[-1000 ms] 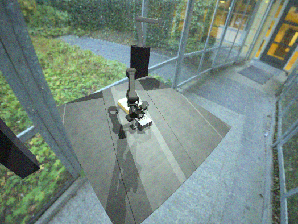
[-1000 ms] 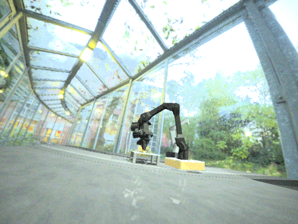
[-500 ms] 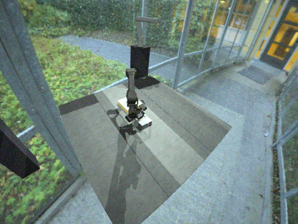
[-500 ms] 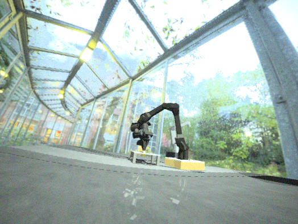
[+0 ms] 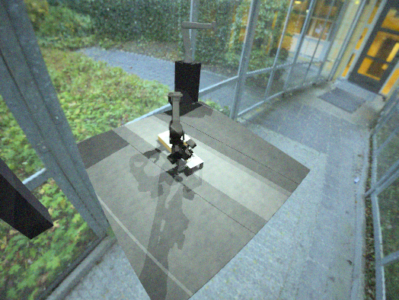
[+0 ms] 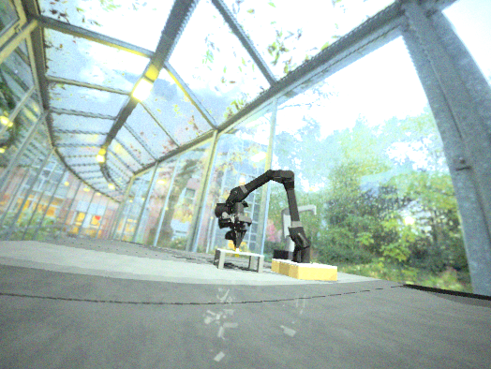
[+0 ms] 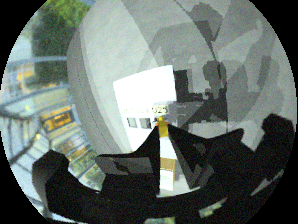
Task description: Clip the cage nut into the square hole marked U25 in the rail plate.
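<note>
Nut: one, yellow, between the fingertips of the claw, at the U25 end of the plate. Claw nearly closed, gripping the nut. Whether the wings are in the hole: cannot tell. Count: one plate; two dark square holes visible left of the nut in the wrist view. One arm. Exterior view: yellow block right of the plate, on the table.

The rail plate looks smooth, the arm (all black) like matt plastic.
</note>
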Robot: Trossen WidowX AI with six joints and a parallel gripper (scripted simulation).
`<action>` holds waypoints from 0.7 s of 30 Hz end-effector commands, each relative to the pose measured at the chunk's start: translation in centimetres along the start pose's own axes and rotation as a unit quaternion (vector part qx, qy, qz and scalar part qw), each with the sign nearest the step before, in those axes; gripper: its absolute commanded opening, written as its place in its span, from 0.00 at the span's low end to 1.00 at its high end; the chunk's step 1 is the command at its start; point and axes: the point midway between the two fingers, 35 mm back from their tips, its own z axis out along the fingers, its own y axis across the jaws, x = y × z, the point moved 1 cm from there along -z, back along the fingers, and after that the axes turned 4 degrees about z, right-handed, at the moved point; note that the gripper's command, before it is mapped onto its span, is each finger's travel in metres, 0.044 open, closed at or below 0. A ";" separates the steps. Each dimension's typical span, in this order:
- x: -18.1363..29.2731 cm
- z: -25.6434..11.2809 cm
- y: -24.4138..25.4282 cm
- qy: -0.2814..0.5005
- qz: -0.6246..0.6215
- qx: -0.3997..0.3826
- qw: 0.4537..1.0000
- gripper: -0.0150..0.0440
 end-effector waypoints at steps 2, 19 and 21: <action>0.0 0.1 0.0 0.002 -0.002 -0.009 1.000 0.31; 0.0 0.1 -0.3 0.003 -0.002 -0.020 1.000 0.31; 0.0 0.1 -0.3 0.003 -0.002 -0.020 1.000 0.31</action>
